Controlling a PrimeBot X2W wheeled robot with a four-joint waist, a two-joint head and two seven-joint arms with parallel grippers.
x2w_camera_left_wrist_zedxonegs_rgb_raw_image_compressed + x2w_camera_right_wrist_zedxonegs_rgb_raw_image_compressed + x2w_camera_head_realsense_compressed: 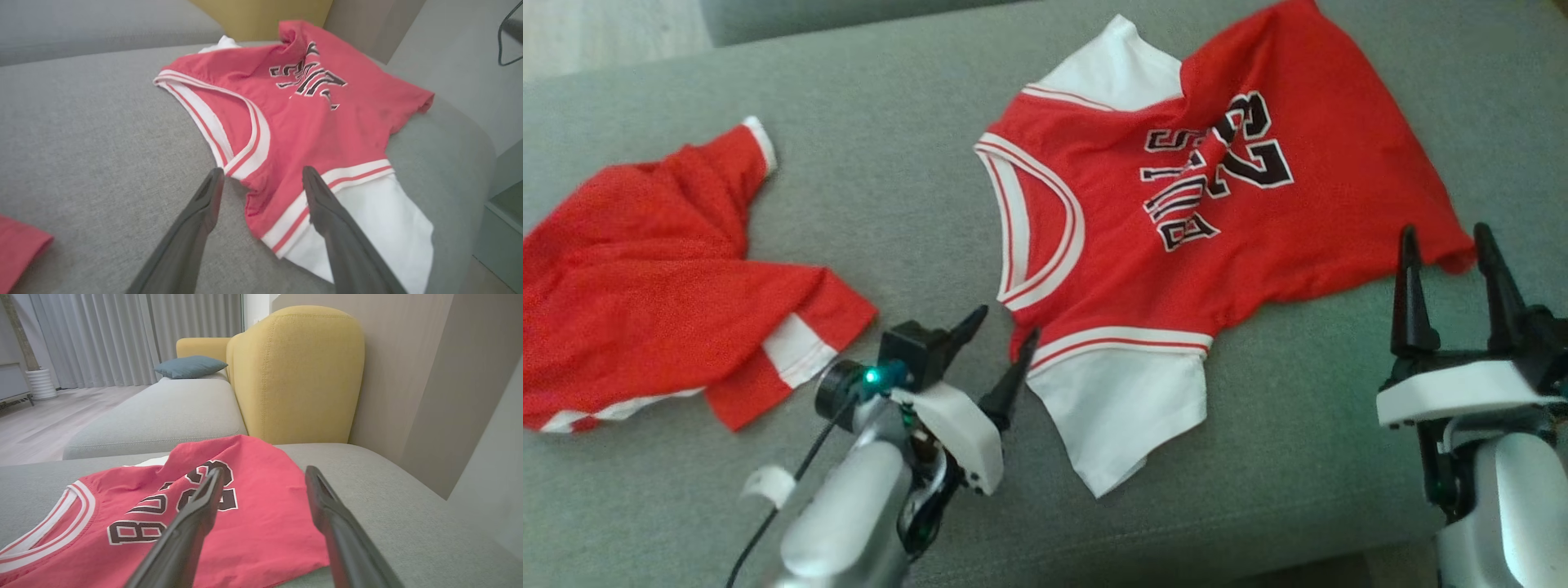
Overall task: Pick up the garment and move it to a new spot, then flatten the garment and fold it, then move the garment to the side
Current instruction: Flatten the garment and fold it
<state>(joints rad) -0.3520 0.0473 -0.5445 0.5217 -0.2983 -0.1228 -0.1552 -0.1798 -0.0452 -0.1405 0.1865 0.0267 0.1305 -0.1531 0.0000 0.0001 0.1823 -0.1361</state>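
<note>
Jersey [1176, 220] lies on grey cushion [890, 163], long axis left-right, collar left; left gripper [1005, 325], spread and empty, sits just beside its near shoulder, right gripper [1444, 245], also spread, at near hem corner.

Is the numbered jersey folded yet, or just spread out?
Spread out, not folded: the jersey lies open on the sofa cushion, neckline, print and both white sleeves showing, with a wrinkle ridge through the lettering.
</note>
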